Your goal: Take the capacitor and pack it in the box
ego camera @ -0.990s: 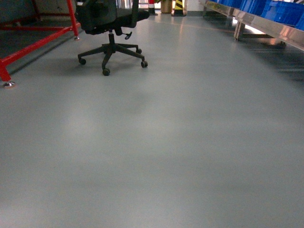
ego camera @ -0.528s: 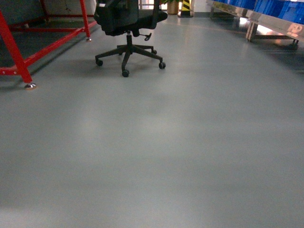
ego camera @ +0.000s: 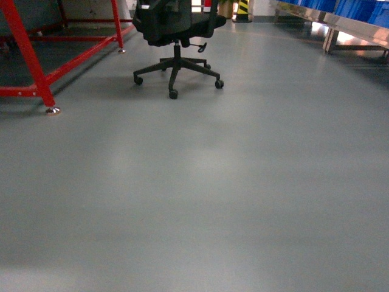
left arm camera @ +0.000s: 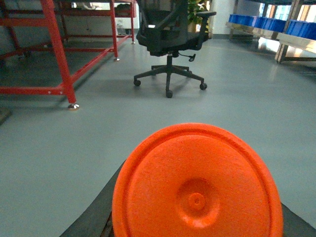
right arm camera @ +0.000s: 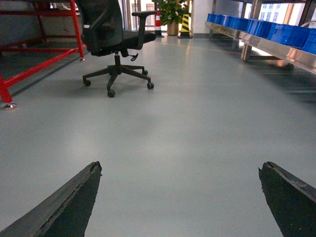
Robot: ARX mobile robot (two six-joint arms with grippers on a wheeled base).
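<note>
The robot is out on open grey floor, facing down the room, with nothing to pack anywhere near it. Straight ahead stands a black office chair on its castors, and off to the left the legs of a red steel frame come down to small metal feet. Along the right wall runs a steel rack carrying blue bins, and a potted plant sits at the far end beside a yellow-and-black striped post.

The left end effector has something in it: a round orange disc with a raised rim and a small central boss fills the lower part of the left wrist view, held between the two dark fingers whose edges show either side. Whether this is the capacitor I can't say for certain; it looks like the moulded end of one. The right end effector is spread wide with nothing between its fingers.

The peach-pink box is not in sight in any view.

So, by my reckoning, the picking half may be done if that orange piece is the part, while the packing is all yet to come: the box has to be reached first.
</note>
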